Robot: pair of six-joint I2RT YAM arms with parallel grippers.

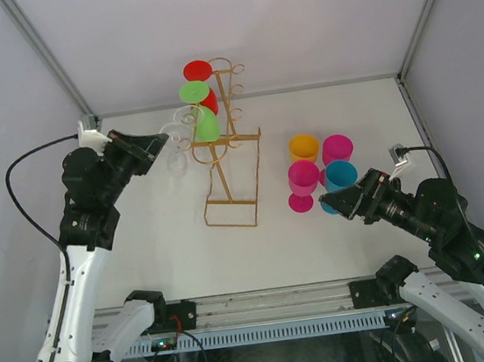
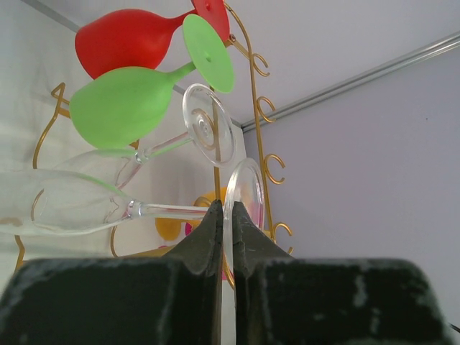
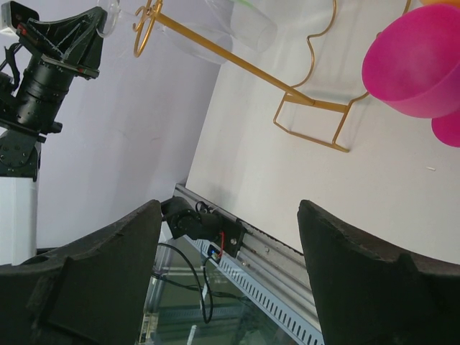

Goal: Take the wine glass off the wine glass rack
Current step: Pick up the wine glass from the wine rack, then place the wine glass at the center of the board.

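Note:
The gold wire wine glass rack [image 1: 238,137] stands at the table's middle back, also in the left wrist view [image 2: 257,86]. A clear wine glass [image 2: 65,205] hangs upside down, its round foot [image 2: 251,183] right beside the rack's wire. My left gripper [image 2: 227,215] is shut on that foot's rim. From above, this gripper [image 1: 165,141] sits at the rack's left side by the clear glasses [image 1: 178,150]. My right gripper [image 1: 333,202] hangs open and holds nothing, right of the rack near the coloured glasses.
A second clear glass [image 2: 208,133], a green one [image 2: 122,104] and a red one [image 2: 129,39] hang on the rack above the held glass. Orange [image 1: 303,147], magenta [image 1: 337,147], pink [image 1: 303,179] and teal [image 1: 342,174] glasses stand at the right.

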